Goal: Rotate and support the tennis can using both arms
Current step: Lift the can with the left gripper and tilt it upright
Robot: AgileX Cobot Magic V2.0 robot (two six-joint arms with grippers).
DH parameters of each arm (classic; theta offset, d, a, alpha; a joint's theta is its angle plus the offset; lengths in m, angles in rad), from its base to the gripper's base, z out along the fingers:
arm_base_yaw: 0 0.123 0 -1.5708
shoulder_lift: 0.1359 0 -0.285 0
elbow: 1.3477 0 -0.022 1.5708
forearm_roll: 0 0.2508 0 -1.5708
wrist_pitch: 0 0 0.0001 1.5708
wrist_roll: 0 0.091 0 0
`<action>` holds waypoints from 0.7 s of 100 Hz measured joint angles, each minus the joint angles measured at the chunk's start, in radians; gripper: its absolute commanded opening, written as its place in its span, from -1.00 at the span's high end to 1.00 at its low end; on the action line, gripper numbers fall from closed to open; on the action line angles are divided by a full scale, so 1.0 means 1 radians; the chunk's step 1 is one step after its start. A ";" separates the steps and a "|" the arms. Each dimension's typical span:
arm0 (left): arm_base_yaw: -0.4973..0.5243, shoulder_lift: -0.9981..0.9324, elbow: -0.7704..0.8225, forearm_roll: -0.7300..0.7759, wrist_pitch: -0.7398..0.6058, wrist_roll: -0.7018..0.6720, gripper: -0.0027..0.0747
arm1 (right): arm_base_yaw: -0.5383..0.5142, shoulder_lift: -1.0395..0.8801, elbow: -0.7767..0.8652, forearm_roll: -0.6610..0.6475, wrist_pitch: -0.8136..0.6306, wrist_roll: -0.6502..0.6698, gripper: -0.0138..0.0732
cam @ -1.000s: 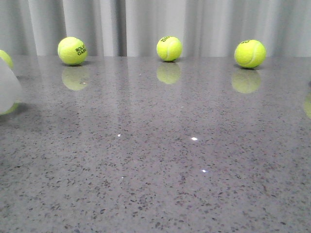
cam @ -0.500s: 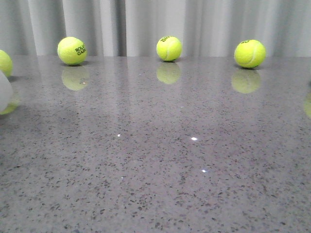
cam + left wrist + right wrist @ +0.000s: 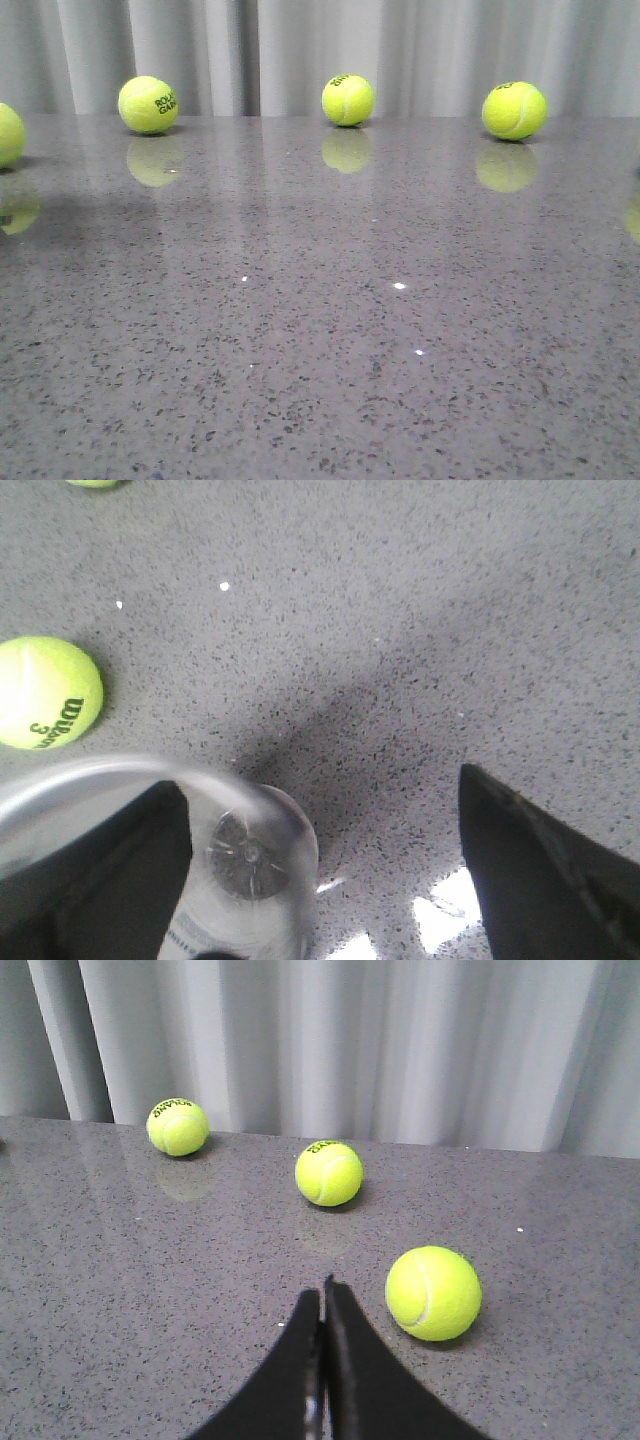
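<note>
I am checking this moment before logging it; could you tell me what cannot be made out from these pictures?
- Tennis can: left wrist view, blurred and cut off by the frame edge; label unreadable.
- Left tool: whether it grips the can is unclear.
- Front view: can and both arms out of frame.
- Right tool: only closed tips visible.

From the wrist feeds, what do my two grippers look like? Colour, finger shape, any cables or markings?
Both are plain matt black. The left gripper shows two broad, angular wedge-shaped fingers with flat faces and straight edges. The right gripper shows two slimmer fingers that curve and taper to narrow tips. No cables, labels or markings are visible on either, and the arms behind them are out of view.
</note>
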 measured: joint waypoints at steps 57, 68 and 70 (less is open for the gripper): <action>0.000 0.043 -0.140 0.045 0.065 0.001 -0.43 | 0.000 0.000 0.000 0.000 0.000 0.000 0.84; 0.000 0.014 -0.151 0.045 0.063 -0.011 -0.43 | 0.000 0.000 0.000 0.000 0.000 0.000 0.84; 0.000 0.004 -0.151 0.045 0.060 -0.016 -0.43 | 0.000 0.000 0.000 0.000 0.000 0.000 0.84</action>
